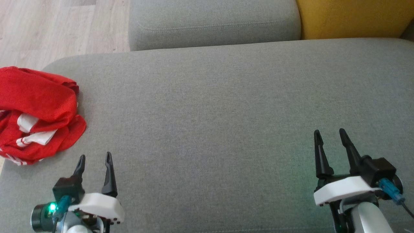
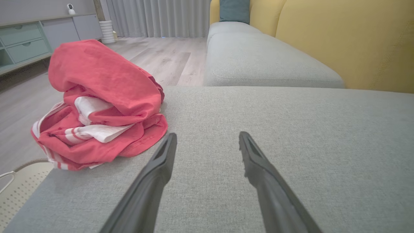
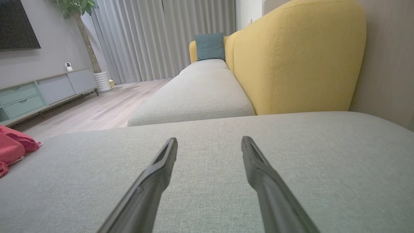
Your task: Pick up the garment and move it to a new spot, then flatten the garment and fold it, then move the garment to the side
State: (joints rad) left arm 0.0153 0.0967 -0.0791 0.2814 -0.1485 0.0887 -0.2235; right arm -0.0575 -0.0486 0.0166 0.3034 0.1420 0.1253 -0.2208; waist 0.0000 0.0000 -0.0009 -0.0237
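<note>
The garment (image 1: pixel 35 113), a bright red mesh jersey with white striped trim, lies bunched in a heap at the left edge of the grey sofa seat (image 1: pixel 207 129). The left wrist view has the garment (image 2: pixel 103 106) ahead and to the left of the fingers, partly hanging over the seat's edge. My left gripper (image 1: pixel 94 158) hovers open just below and to the right of the heap, apart from it, with nothing between its fingers. Far across the seat at the lower right, my right gripper (image 1: pixel 330 132) is open and empty too. A red corner of the garment (image 3: pixel 13 149) shows at the right wrist view's left edge.
A second grey cushion (image 1: pixel 213 22) adjoins the seat at the back, with a yellow backrest (image 1: pixel 352 17) to its right. Wooden floor (image 1: pixel 61 29) lies beyond the seat's left side. A pale perforated basket (image 2: pixel 19 191) stands on the floor below the garment.
</note>
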